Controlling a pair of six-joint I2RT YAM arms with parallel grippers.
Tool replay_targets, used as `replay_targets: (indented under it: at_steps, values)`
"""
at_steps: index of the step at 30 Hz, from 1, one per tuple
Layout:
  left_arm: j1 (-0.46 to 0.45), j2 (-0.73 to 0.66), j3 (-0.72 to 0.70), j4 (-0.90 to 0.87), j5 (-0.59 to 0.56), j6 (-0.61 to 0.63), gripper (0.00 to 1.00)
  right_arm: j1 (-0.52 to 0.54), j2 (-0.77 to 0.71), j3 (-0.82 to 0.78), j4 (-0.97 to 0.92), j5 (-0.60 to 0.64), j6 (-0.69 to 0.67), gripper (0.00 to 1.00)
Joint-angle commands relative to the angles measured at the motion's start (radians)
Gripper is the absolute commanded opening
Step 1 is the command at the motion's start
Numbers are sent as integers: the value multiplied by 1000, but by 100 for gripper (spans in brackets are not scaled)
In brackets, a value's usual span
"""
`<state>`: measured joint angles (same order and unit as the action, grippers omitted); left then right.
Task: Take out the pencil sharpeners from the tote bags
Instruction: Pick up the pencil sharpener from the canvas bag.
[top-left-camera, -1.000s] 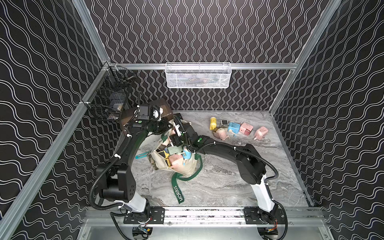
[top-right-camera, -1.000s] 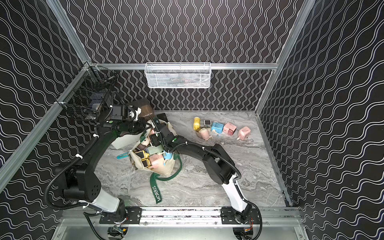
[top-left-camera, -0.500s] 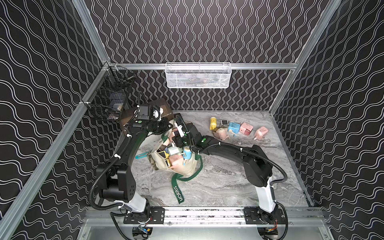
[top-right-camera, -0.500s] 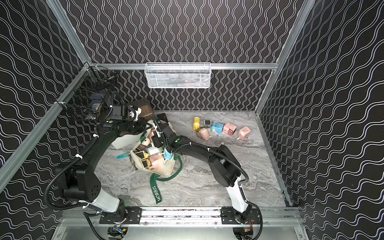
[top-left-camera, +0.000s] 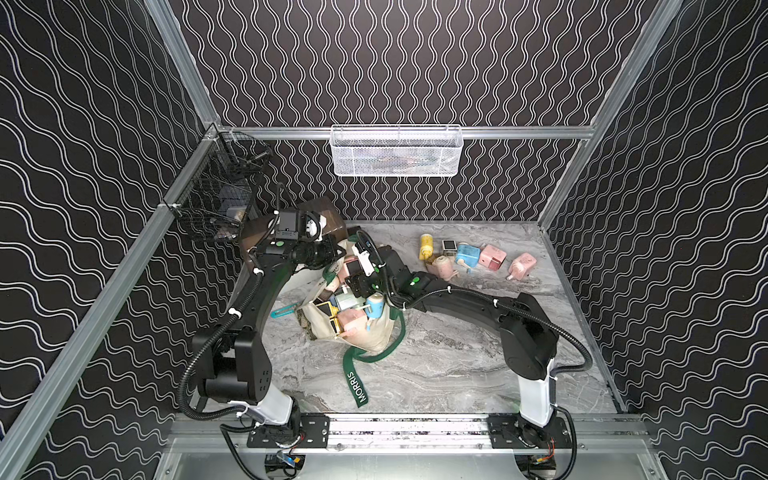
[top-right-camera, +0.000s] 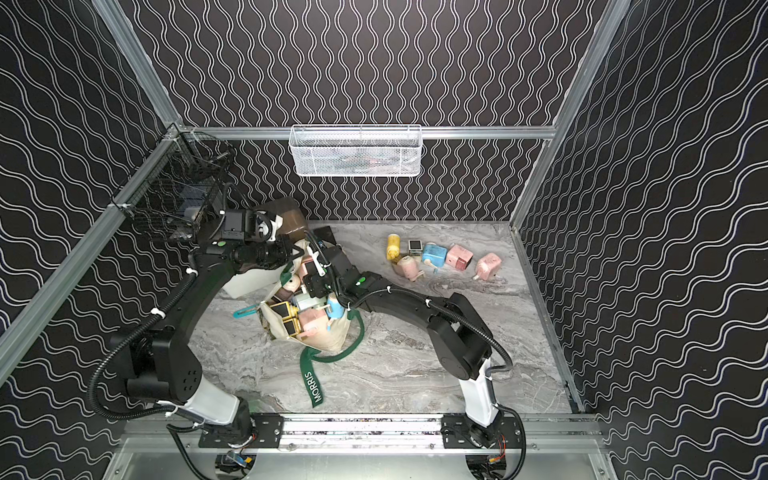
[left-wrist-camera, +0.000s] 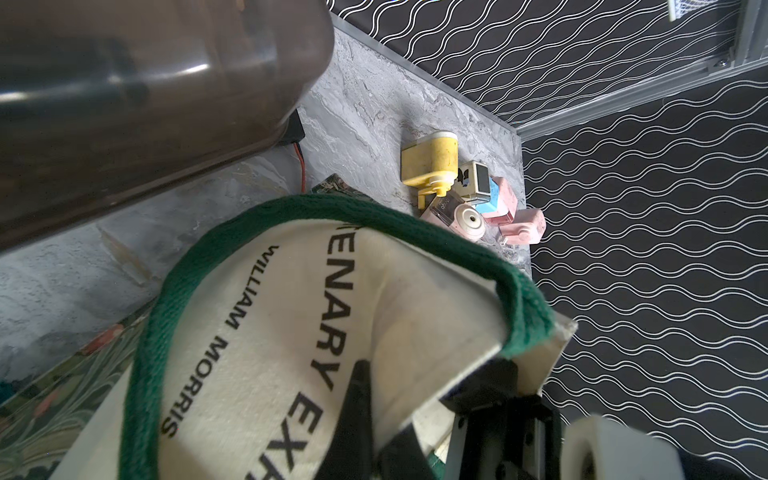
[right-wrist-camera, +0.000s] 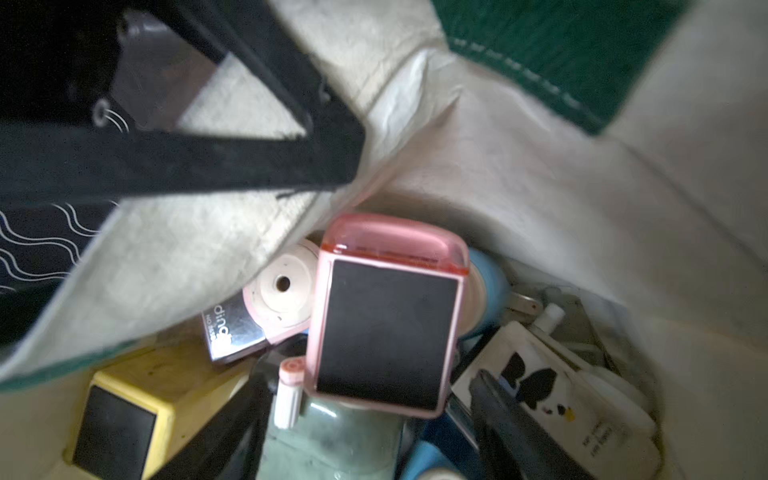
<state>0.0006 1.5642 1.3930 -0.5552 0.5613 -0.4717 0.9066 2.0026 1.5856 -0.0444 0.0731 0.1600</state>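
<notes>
Cream tote bag (top-left-camera: 371, 340) full of pastel pencil sharpeners (top-left-camera: 352, 321)

L tool (left-wrist-camera: 419, 386) clamped on tote bag (left-wrist-camera: 249, 332) rim; sharpeners (left-wrist-camera: 432, 162) clustered beyond; brown lid (left-wrist-camera: 145, 83) nr bag.

We are seeing the left arm (top-left-camera: 253, 307) and right arm (top-left-camera: 461, 305) wearing black shells, white base segments (top-left-camera: 536, 395), ribbed cables (top-left-camera: 187, 374), white zip ties (top-left-camera: 234, 311), and green dots (top-left-camera: 413, 282).

From above, the tote bag (top-left-camera: 368, 338) swallows the right fingers (right-wrist-camera: 511, 415); the wrist view cuts them off at its edge and smears the fabric. Piled pencil sharpeners (top-left-camera: 351, 320) hide those beneath. What lies in the white mesh basket (top-left-camera: 395, 151) is unreadable.
</notes>
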Motion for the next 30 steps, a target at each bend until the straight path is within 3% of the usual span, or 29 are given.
replay_targets:
  at_steps: [1, 7, 18, 23, 30]
  values:
    - [-1, -6, 3, -15, 21, 7, 0, -1, 16, 30, 5, 8, 46, 88]
    - [-1, -6, 3, -14, 25, 5, 0, -30, 120, 114, -23, 17, 138, 90]
    - [-1, -7, 3, -14, 28, 3, 0, -57, 156, 152, 16, -90, 165, 62]
    - [-1, -10, 1, -14, 25, 4, 0, -56, 107, 105, 51, -127, 173, 49]
    - [-1, -7, 4, -15, 22, 5, 0, -55, -42, 2, 45, -167, 158, 46]
